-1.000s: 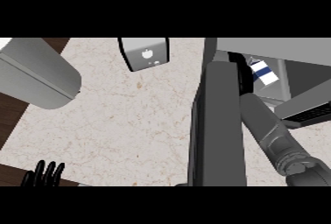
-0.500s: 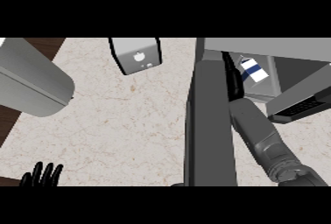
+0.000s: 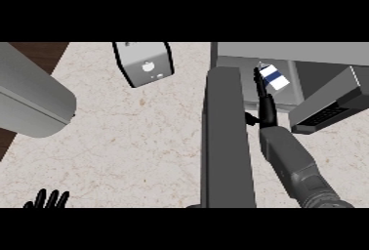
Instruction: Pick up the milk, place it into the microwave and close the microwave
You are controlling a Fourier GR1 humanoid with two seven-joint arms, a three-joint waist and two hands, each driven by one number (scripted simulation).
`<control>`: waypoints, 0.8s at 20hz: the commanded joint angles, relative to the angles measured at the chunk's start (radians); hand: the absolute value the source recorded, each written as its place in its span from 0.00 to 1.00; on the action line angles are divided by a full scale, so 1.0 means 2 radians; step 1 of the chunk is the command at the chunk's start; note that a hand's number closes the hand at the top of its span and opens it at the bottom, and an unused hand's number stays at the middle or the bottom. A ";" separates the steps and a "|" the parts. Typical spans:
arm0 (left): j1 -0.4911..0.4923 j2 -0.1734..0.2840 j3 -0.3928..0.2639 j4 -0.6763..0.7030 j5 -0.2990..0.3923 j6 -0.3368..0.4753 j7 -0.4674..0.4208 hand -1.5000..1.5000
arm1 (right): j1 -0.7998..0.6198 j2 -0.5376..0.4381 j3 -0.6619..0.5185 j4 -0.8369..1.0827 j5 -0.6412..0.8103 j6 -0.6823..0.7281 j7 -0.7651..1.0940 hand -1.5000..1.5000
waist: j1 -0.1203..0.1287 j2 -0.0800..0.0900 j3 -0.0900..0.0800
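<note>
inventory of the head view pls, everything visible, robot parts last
milk carton: 1, white with a blue band, inside the microwave's opening at upper right, at the right hand's fingertips
microwave: 1, grey, upper right on the counter, door open
microwave door: 1, dark grey, swung out and running down the middle of the view
toaster-like appliance: 1, silver with a dark frame, top centre
large cylinder: 1, grey, left edge; cannot tell what it is
dark grey vented box: 1, right of the milk carton; cannot tell what it is
counter: 1, beige speckled stone
left hand: 1, black, lower left edge, fingers up, resting
right hand: 1, black, on a grey forearm, reaching into the microwave at the milk carton; grip hidden
</note>
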 commanded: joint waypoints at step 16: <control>0.022 -0.022 -0.057 0.002 -0.077 0.024 0.009 0.00 | 0.135 -0.003 0.013 -0.021 0.001 0.177 -0.118 0.00 | -0.037 -0.017 -0.002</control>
